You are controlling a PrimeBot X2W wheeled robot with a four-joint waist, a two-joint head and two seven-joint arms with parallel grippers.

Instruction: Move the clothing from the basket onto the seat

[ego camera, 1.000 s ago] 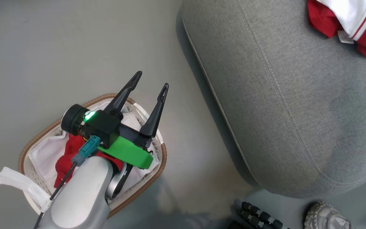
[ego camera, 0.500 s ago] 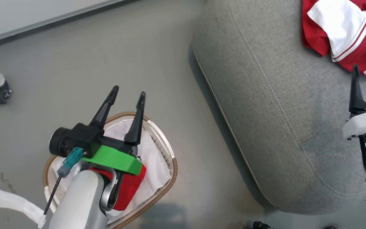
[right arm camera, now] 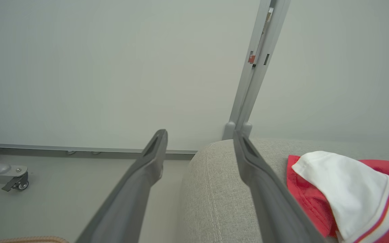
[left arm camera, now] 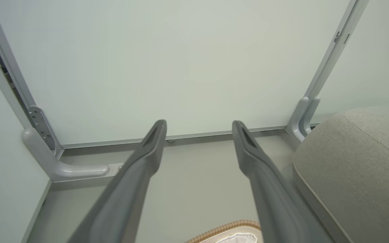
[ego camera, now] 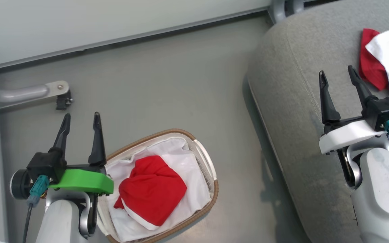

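Observation:
A red garment lies bunched in the white basket with its brown rim, on the floor. Another piece of red and white clothing rests on the grey seat at the upper right, and it shows as clothing in the right wrist view. My left gripper is open and empty, just left of the basket. My right gripper is open and empty above the seat, a little left of the clothing there. The basket's rim peeks into the left wrist view below the open left fingers.
A pale wall panel with a metal base rail runs behind. A grey metal foot with a caster stands on the floor at the left. Bare grey floor lies between basket and seat.
The head camera has swung, so the whole picture shifted. The left arm has moved off the basket to its left side, uncovering the red garment. The right gripper has come fully into view over the seat.

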